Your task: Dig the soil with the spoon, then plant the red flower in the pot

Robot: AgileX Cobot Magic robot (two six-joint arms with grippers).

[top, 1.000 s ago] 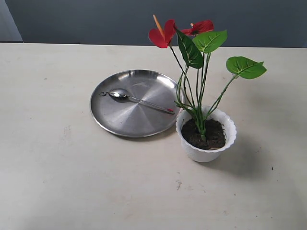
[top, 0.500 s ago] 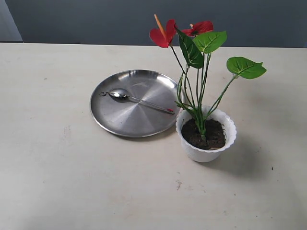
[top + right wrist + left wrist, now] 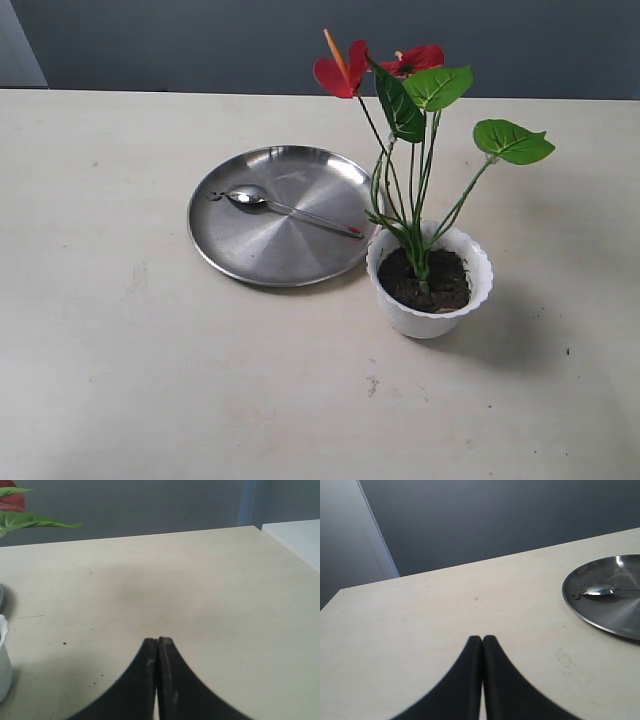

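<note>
Pale desk [image 3: 120, 380], dark grey wall behind. Flower [image 3: 340, 75] stands upright in pot [image 3: 425, 320], stems sunk in soil [image 3: 445, 285]; planted, by the look of it. Spoon [image 3: 285, 208] lies on steel plate [image 3: 250, 265] just beside pot, probably parked there to keep crumbs off the desk. Left pincer [image 3: 482, 639] and right pincer [image 3: 157, 641] are both pressed together, empty, high over bare desk, clear of everything. Task looks done.

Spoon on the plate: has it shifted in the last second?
No. The spoon keeps its spot on the steel plate, bowl near the left rim.
</note>
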